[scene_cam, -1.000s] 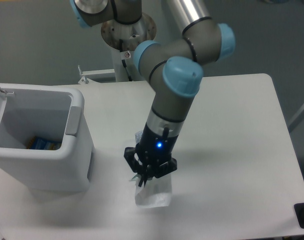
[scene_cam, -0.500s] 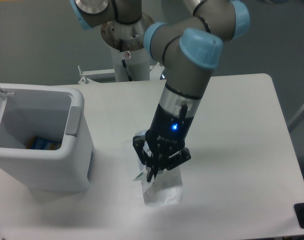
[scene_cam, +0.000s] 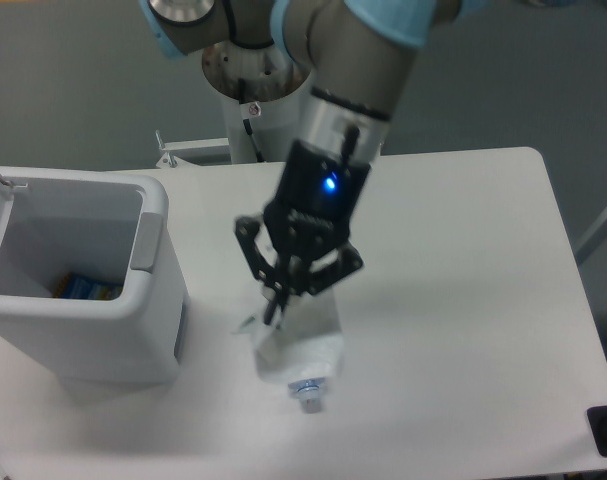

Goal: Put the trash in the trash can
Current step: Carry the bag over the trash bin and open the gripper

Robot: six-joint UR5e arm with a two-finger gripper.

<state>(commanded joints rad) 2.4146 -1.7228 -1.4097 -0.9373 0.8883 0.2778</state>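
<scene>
My gripper (scene_cam: 278, 308) is shut on the crumpled white wrapper (scene_cam: 301, 352) and holds it off the white table, to the right of the trash can. The wrapper hangs below the fingers, with something blue and clear showing just past its lower end. The trash can (scene_cam: 151, 236) stands at the left with its lid open. A blue-labelled item (scene_cam: 86, 289) lies on its grey inside floor, mostly hidden by the can's wall.
The arm's base (scene_cam: 251, 70) stands at the table's back edge. A small black object (scene_cam: 606, 430) sits at the table's front right corner. The table top (scene_cam: 463, 300) stretches to the right of the gripper.
The gripper has risen with the wrapper in it. The wrapper has left the table surface and now hangs from the fingers.
</scene>
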